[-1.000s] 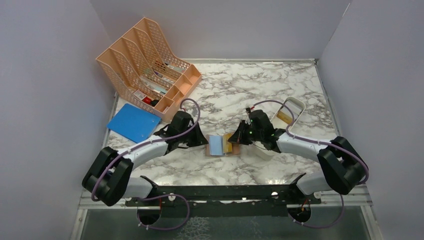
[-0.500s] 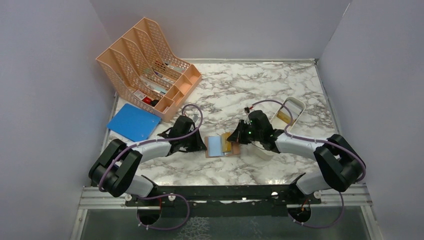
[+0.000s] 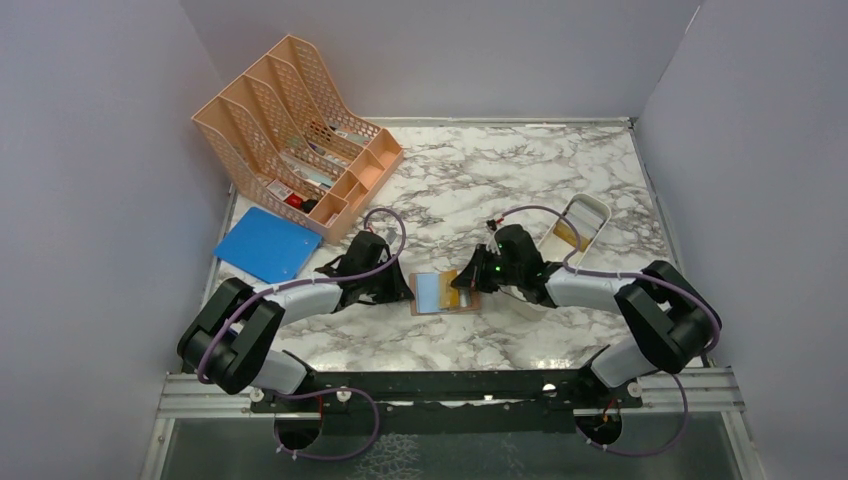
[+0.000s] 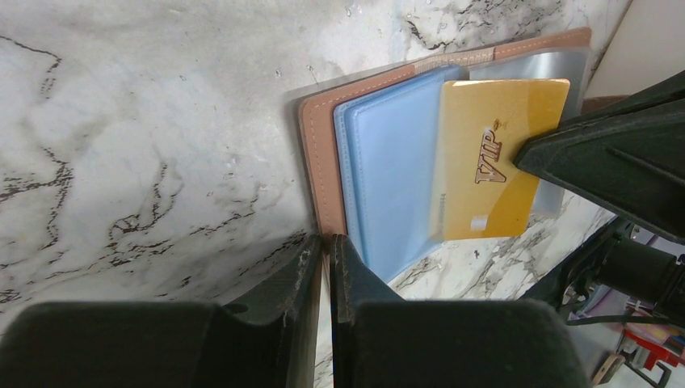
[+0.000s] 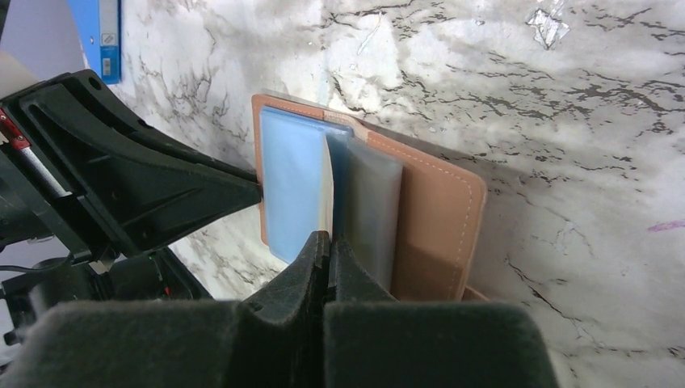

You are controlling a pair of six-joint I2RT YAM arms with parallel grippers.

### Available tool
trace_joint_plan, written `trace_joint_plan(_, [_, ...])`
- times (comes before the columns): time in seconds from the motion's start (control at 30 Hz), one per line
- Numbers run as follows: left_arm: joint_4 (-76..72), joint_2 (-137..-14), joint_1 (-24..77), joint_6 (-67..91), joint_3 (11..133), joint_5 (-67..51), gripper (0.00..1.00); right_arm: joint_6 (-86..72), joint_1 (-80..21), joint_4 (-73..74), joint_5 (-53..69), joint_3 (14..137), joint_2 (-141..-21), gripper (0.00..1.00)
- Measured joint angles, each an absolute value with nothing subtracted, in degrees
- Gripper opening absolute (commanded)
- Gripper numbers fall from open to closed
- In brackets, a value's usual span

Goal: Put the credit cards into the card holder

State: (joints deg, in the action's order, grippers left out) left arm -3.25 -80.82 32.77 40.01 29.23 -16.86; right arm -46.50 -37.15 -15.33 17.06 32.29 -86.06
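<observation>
Blue folder [image 3: 265,245], card holder [image 3: 430,292], white tray [image 3: 598,206]

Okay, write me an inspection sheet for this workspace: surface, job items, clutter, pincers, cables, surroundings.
Surface: marble-pattern table, flat.
Job's things: card holder lies open, blue lining up; gold card overlaps its blue pocket.
Clutter: peach mesh organiser back left, blue folder beside it, white tray on the right with something yellowish inside.
Pincers: left pincer nearly shut, apparently pinching the card holder's edge; right pincer shut on the gold card.
Cables: purple cables loop above both wrists; no snag seen.
Surroundings: plain grey walls on three sides.
</observation>
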Motion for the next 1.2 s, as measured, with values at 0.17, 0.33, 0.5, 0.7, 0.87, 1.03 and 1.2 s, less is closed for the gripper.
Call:
trace_joint_plan(0.17, [-3.57,-81.01,32.77,40.03,29.21,-16.91,0.13,-46.96,-37.15,-15.51,17.58,32.23,-86.41,0.01])
trace_joint_plan(0.33, [-3.70,-81.12,32.77,40.01,29.23,-16.91,0.13,-47.13,-37.15,-14.55,17.58,32.32,-86.41,0.01])
trace_joint_plan(0.5, [-3.70,-81.12,32.77,39.99,29.23,-16.93,0.14,-46.94,-37.12,-13.96,18.00,33.06,-87.24,0.04])
trace_joint_plan(0.7, [-3.68,-81.01,32.77,39.97,29.23,-17.08,0.14,-46.13,-37.15,-12.69,19.22,36.18,-90.89,0.17])
trace_joint_plan(0.87, [-3.16,-80.58,32.77,39.77,29.23,-17.06,0.14,-44.82,-37.15,-8.21,18.68,38.06,-91.50,0.31])
trace_joint_plan(1.03, [-2.42,-79.55,32.75,39.66,28.60,-16.99,0.15,-43.35,-37.19,-3.90,17.52,39.18,-91.11,0.42])
trace_joint_plan(1.2, [-2.42,-79.00,32.77,39.75,28.18,-17.06,0.15,-42.59,-37.19,-1.21,16.51,39.64,-89.82,0.52])
